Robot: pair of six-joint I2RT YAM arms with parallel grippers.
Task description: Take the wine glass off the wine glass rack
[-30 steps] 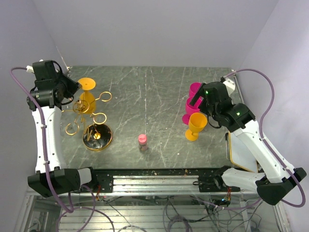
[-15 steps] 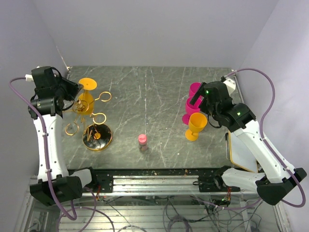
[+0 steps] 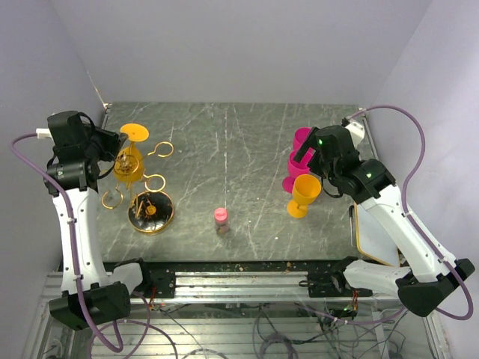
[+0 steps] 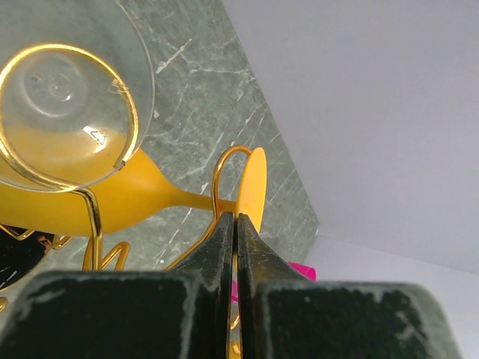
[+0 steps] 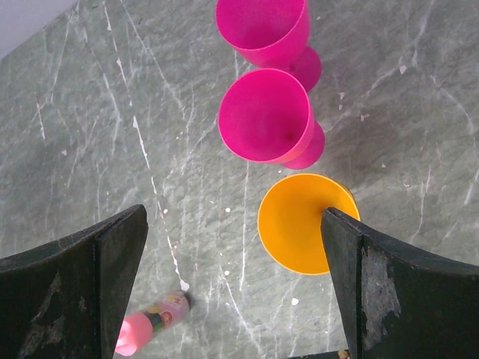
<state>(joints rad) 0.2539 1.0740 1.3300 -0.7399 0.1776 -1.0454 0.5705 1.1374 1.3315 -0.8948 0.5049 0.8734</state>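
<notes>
Grey desk (image 3: 239,142), left edge: wine glass (image 3: 132,157) hangs on rack (image 3: 150,212), unlifted; left claw (image 4: 234,218) shut by its foot, right claw (image 5: 233,217) wide.

Yellow wine glass (image 3: 130,158) hangs, seemingly foot-up, in the upright gold wine glass rack (image 3: 150,212).
</notes>
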